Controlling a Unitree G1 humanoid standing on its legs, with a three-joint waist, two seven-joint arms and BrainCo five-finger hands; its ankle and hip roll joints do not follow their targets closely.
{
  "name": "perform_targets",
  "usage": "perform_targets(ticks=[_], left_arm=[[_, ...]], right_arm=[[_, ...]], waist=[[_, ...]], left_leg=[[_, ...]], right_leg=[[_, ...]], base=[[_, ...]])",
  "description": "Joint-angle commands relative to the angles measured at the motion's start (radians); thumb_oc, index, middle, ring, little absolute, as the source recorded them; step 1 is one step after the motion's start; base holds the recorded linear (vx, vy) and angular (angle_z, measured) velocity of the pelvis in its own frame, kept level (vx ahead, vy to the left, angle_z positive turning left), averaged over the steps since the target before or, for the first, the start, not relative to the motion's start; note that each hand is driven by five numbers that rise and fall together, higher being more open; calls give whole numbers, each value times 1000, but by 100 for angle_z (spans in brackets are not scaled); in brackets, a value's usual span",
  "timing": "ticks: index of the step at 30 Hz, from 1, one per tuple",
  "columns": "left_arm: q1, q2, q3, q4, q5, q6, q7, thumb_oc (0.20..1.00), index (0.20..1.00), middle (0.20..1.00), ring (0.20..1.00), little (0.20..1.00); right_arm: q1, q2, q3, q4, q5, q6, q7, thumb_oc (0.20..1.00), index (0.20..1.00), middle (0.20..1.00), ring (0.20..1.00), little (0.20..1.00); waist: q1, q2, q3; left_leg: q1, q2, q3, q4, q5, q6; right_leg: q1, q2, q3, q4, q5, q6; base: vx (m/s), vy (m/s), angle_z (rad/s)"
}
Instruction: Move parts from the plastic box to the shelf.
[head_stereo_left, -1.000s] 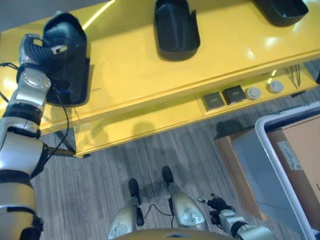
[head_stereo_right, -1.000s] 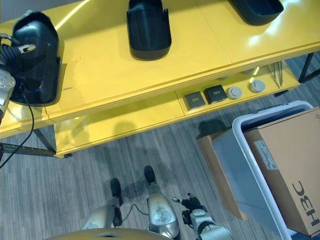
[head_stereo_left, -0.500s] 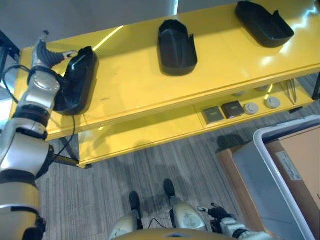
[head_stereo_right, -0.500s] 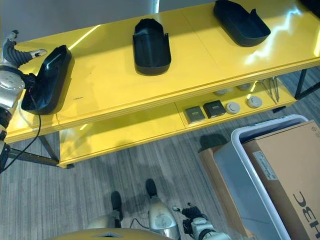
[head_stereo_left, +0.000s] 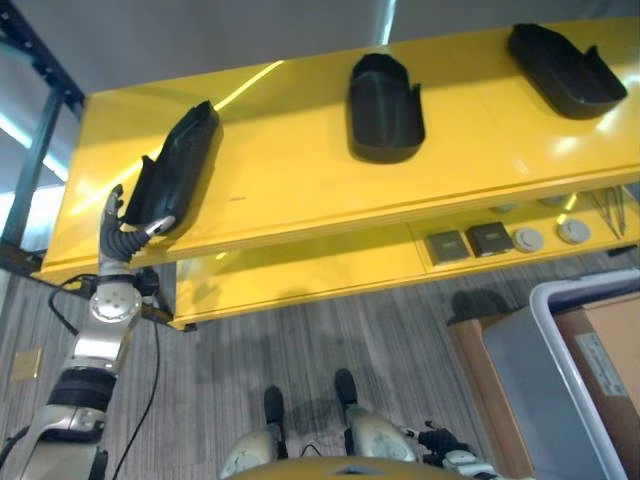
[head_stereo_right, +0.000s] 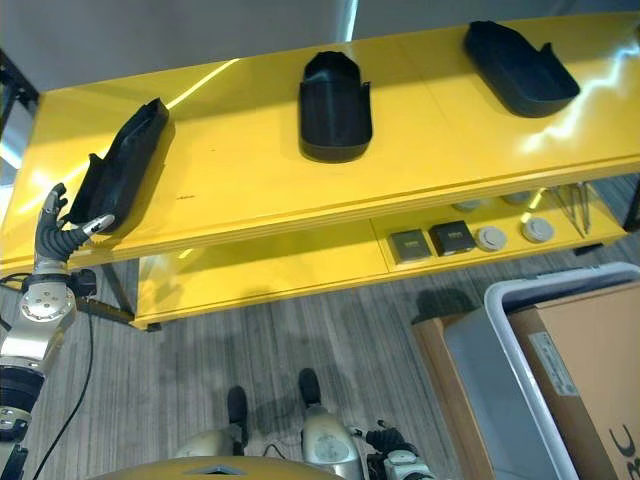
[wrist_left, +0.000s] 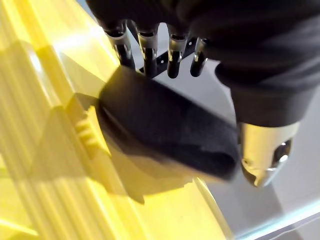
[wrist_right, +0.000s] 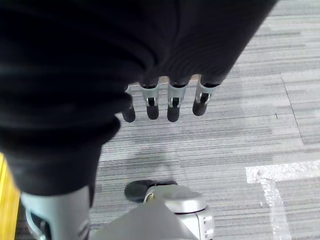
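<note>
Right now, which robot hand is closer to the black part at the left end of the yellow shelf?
The left hand. It is open right beside the leftmost black part, at its near end. The right hand hangs low over the floor, far from the shelf.

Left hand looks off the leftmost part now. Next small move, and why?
Probably close the left hand around the leftmost black part. Its fingers are open just short of the leftmost black part, which rests on the yellow shelf with two others, but is tipped up on its edge, so that placement doesn't look done yet.

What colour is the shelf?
The shelf is bright yellow, clearest in the right eye view.
</note>
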Motion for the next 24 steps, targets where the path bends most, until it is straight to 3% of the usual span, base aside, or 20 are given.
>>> perform_targets(ticks=[1, 4, 9, 16, 19, 24], left_arm=[[-136, 32, 39, -36, 55, -76, 48, 1000, 1000, 1000, 1000, 1000], [-146, 13, 77, -144, 46, -182, 112, 1000, 1000, 1000, 1000, 1000], [-131, -7, 112, -252, 8, -253, 106, 1000, 1000, 1000, 1000, 1000], [-125, 8, 125, -286, 35, -252, 108, 1000, 1000, 1000, 1000, 1000], [-68, 35, 157, -315, 106, -245, 134, 1000, 1000, 1000, 1000, 1000], [104, -28, 252, -404, 165, -250, 159, 1000, 1000, 1000, 1000, 1000]], right_arm=[[-2, 10, 9, 46, -3, -12, -16, 1000, 1000, 1000, 1000, 1000], [-5, 27, 33, 37, 0, -23, -20, 1000, 1000, 1000, 1000, 1000], [21, 36, 56, 27, -12, -33, -19, 1000, 1000, 1000, 1000, 1000], [31, 28, 53, 27, -27, -33, -16, 1000, 1000, 1000, 1000, 1000], [32, 30, 46, 14, -20, -43, -18, 1000, 1000, 1000, 1000, 1000], [41, 42, 41, 22, -20, -50, -23, 1000, 1000, 1000, 1000, 1000]], waist=[[-20, -11, -16], [-19, -25, -25], [-25, -35, -48], [-28, -33, -66], [-22, -34, -67], [2, -42, -72]], left_leg=[[31, 44, -29, -1, -60, -34], [26, 45, -33, -1, -62, -36], [38, 47, -23, -1, -72, -39], [51, 47, -18, -1, -80, -38], [51, 47, -18, -1, -81, -38], [57, 47, -25, -1, -82, -36]], right_leg=[[35, -71, 14, 2, -103, 78], [32, -68, 17, 2, -106, 79], [41, -67, 29, 2, -109, 78], [50, -68, 34, 2, -112, 79], [49, -68, 33, 2, -111, 80], [61, -69, 23, 2, -117, 77]], base=[[-3, -4, 20], [1, -3, 4], [34, 8, -6], [20, 8, -4], [3, 3, -1], [-1, 1, -3]])
